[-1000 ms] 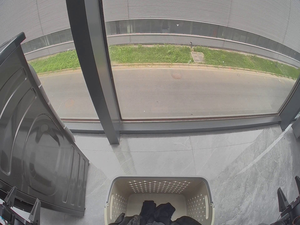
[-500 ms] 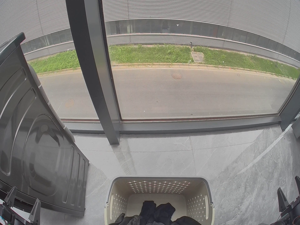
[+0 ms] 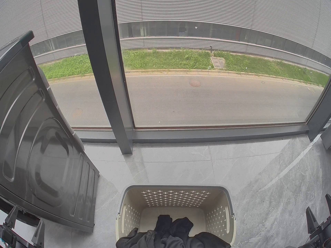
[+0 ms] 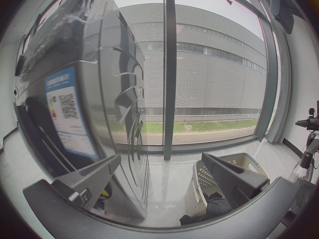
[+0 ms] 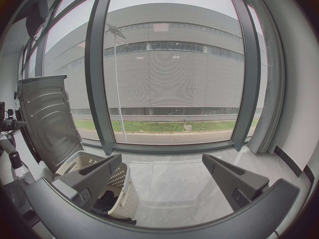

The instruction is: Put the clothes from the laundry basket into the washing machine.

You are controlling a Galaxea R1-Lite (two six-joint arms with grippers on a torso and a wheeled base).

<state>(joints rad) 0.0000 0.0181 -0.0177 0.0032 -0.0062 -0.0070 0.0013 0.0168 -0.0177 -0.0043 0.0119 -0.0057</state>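
I count one laundry basket (image 3: 176, 200), one washing machine (image 3: 44, 155) and two grippers. The clothes (image 3: 172, 233) are one dark heap; I cannot tell how many pieces are in it. The heap lies partly in the cream basket, at its near side, and partly hangs out over the near rim. The basket stands upright on the grey tiled floor (image 3: 207, 166), just beside the dark washing machine, which is on my left. In the left wrist view the machine's front carries a blue label.

The left gripper (image 3: 27, 221) has its fingers spread wide with nothing between them. It is held up by the machine's front, about halfway up, to the left of the basket and apart from the clothes. The right gripper (image 3: 319, 207) is also spread wide and holds nothing. It is over bare floor, well apart from the basket on its right side. The basket lies between the two grippers. One big window (image 3: 213, 97) is behind it all
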